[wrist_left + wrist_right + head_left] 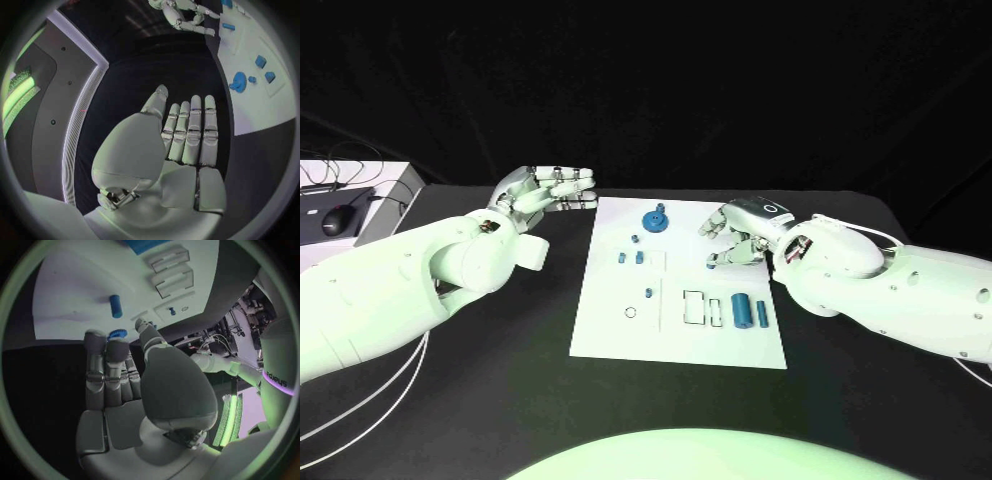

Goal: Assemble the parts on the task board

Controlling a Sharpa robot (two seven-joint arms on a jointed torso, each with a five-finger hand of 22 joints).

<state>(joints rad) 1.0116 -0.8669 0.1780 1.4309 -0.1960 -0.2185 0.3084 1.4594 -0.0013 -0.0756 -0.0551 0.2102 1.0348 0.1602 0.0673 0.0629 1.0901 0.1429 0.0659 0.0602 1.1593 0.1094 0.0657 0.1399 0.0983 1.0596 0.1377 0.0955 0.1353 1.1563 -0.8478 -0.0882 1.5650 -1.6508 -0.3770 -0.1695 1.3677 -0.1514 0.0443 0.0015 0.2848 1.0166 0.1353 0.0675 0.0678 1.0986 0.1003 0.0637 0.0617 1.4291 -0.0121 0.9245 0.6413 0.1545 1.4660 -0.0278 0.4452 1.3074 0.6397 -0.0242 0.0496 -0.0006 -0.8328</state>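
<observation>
- Nearest on the task board (610, 330), two blue cylinders (753, 312) lie side by side next to empty rectangular recesses — small, stiff, probably light plastic; being round and smooth they may roll, so a pinch across the middle looks best.
- Further up, tiny blue pegs (630, 258) sit near the board's centre; likely fiddly, wanting fingertips only.
- Beyond them the blue knobbed disc (655, 220) stands near the far edge — take it by its raised stem, I judge.
- Right hand (744, 232) hovers over the board's far right edge, fingers curled loosely, holding nothing.
- Left hand (542, 190) is off the board above the counter (473, 400), fingers extended, empty.
</observation>
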